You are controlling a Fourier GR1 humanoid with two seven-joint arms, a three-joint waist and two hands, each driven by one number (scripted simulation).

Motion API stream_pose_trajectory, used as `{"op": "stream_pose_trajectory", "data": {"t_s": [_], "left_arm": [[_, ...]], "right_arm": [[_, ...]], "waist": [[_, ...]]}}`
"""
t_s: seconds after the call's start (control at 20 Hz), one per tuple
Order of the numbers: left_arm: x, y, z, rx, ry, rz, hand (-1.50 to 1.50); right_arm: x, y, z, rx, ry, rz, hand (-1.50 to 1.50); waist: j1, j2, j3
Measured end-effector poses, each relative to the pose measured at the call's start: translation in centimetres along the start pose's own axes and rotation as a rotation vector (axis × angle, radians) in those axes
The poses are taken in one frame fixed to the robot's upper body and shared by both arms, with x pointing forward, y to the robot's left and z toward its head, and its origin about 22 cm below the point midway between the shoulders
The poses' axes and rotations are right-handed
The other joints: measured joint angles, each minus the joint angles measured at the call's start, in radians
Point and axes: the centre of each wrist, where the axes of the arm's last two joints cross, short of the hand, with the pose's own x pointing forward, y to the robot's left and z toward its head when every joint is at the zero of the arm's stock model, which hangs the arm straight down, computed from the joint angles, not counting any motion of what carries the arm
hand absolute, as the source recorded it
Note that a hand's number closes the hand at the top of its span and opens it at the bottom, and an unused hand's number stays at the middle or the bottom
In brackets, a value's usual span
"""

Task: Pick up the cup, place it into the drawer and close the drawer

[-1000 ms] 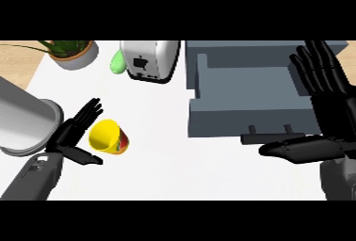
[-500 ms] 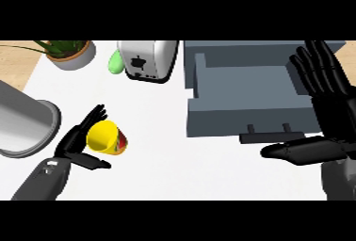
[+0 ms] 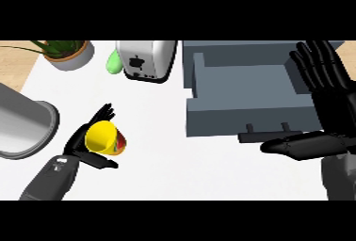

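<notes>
Left hand (image 3: 83, 148) had moved in closer to the small yellow cup (image 3: 104, 137), fingers still open; grasp and lift pending. Right hand (image 3: 327, 101) stayed flat-open beside the open grey drawer (image 3: 240, 89).

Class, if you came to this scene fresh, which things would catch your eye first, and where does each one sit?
The bright yellow cup at lower left stands out first, with the left hand open right beside it. Next comes the large grey open drawer at upper right, with the open right hand beside it, and a silver toaster at top centre.
</notes>
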Motion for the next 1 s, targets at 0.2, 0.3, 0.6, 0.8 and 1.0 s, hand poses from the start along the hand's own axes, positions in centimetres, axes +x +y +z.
{"op": "stream_pose_trajectory", "data": {"t_s": [0.2, 0.3, 0.6, 0.8, 1.0], "left_arm": [[-0.2, -0.9, -0.6, -0.015, -0.005, 0.014, -1.50], [-0.3, -1.1, -0.6, -0.030, 0.003, 0.027, -1.50], [-0.1, -1.9, -1.6, -0.083, -0.024, 0.082, 1.50], [0.1, -2.6, -2.2, -0.040, -0.127, 0.027, 1.50], [-0.2, -2.9, -2.0, 0.104, -0.204, -0.047, 1.50]], "right_arm": [[0.0, -0.4, 0.1, -0.001, -0.002, 0.006, -1.50], [0.1, -0.4, -0.1, 0.000, -0.002, 0.007, -1.50], [-0.2, -0.9, 0.0, 0.001, 0.004, 0.010, -1.50], [-0.2, -0.8, 0.0, -0.002, 0.006, 0.016, -1.50], [-0.2, -1.1, 0.1, -0.008, 0.006, 0.017, -1.50]], "waist": [[-0.003, 0.001, 0.000], [-0.003, 0.002, 0.000], [0.000, 0.001, 0.000], [0.002, 0.001, 0.000], [0.008, -0.001, 0.000]]}}
